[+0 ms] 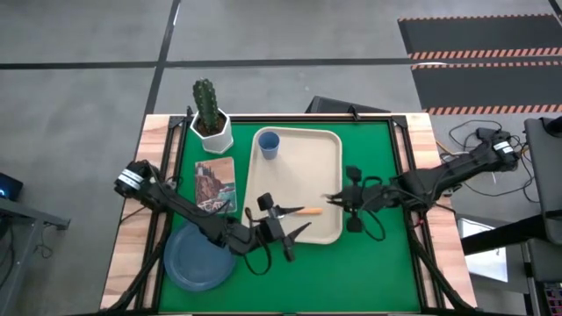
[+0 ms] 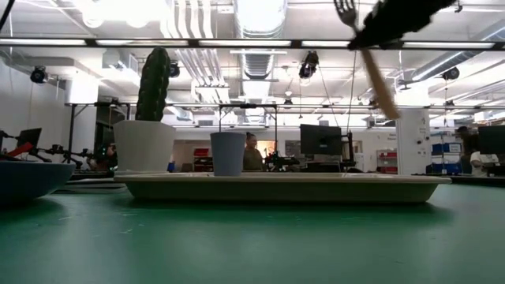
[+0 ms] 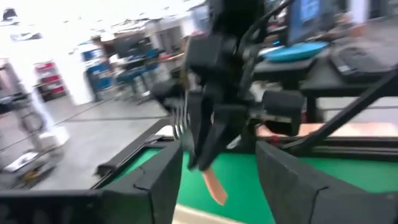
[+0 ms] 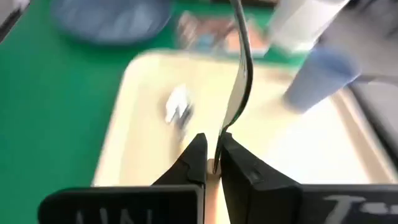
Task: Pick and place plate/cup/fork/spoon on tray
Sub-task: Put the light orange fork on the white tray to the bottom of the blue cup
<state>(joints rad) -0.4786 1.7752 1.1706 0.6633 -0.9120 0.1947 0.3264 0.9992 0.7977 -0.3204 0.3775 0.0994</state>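
Observation:
The beige tray lies mid-table, with the blue cup upright on its far left corner. The dusty-blue plate rests on the green mat near the left front. My right gripper is over the tray and shut on the orange-handled fork. The fork also shows in the low view. My left gripper is open and empty at the tray's near edge, facing the right gripper. I cannot make out the spoon. My right gripper pinches the fork between its two fingers at the top of the orange handle, where the metal neck begins. The fingers come from the table's right. The fork is lifted clear above the tray and tilted, with tines up and handle end down.
A white pot with a green cactus stands at the far left beside the tray. A picture card lies left of the tray. A small pale blurred thing lies on the tray floor. Bare green mat shows at the near right.

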